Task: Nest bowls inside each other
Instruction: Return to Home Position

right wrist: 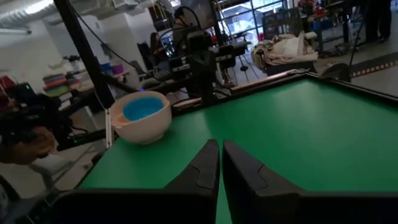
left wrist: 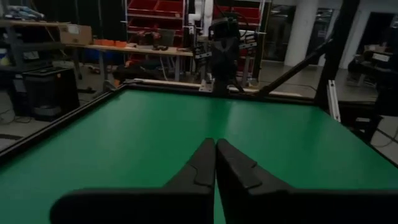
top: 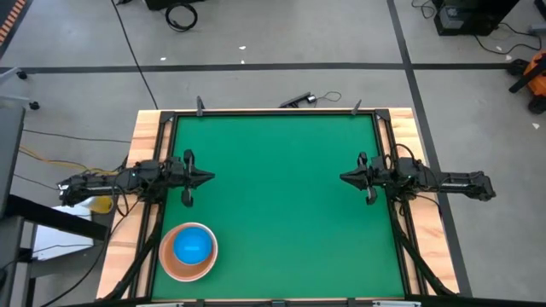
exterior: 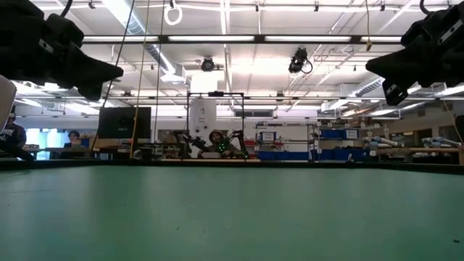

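The bowls (top: 188,250) stand as one nested stack on the green mat near the table's near left corner, with a tan-peach bowl outermost in the high view and a solid blue one (top: 193,246) innermost. The right wrist view shows the stack (right wrist: 142,117) resting on its base, with pale outer wall, peach rim and blue centre. My left gripper (top: 209,177) hovers shut at the table's left edge, pointing level toward the right, beyond the stack on its far side. My right gripper (top: 343,177) hovers shut at the right edge, pointing left. Neither holds anything.
The green mat (top: 281,196) lies inside a black frame with wooden strips (top: 145,136) along both sides. Each wrist view shows the opposite arm (left wrist: 224,50) across the table. Beyond the table are shelves, benches and seated people (exterior: 72,138).
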